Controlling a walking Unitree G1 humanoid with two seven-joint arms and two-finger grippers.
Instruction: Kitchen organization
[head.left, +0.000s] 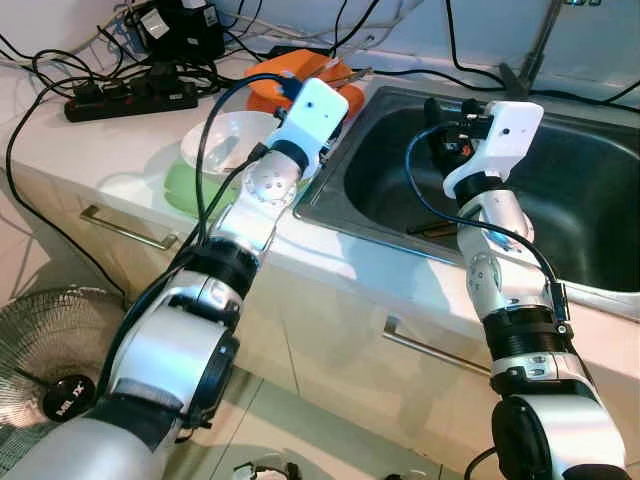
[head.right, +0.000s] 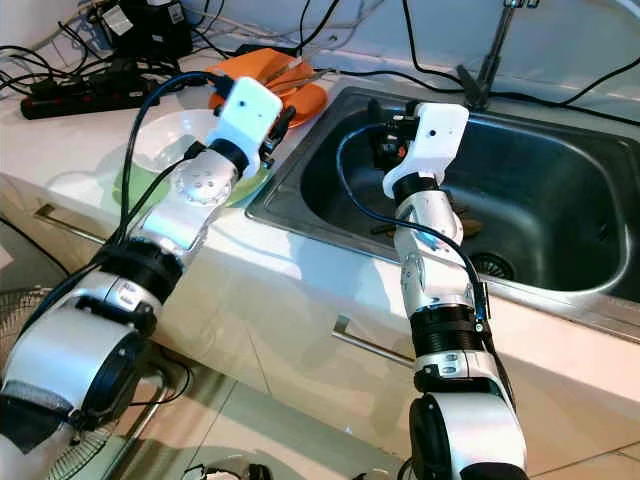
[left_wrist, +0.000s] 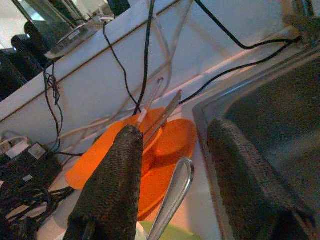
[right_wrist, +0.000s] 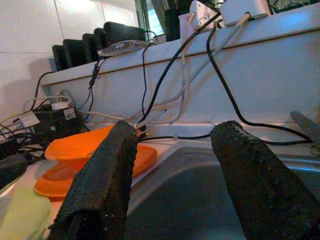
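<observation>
The left gripper (left_wrist: 172, 200), jaws parted and empty, hovered over the white desk (head.left: 60, 150) at the sink's left rim. Directly ahead of the jaws lay the stacked orange plastic plates (left_wrist: 170, 145), carrying long metal utensils (left_wrist: 167, 112) whose axes ran toward the back wall; a silver spoon handle (left_wrist: 172, 197) rose between the fingers, apparently from the clear bowl (head.left: 225, 140) on the green plate (head.left: 185, 190). The right gripper (right_wrist: 175, 200), jaws likewise open, hung over the stainless steel sink (head.right: 560, 200), farther from the plates; dark debris lay near the drain.
</observation>
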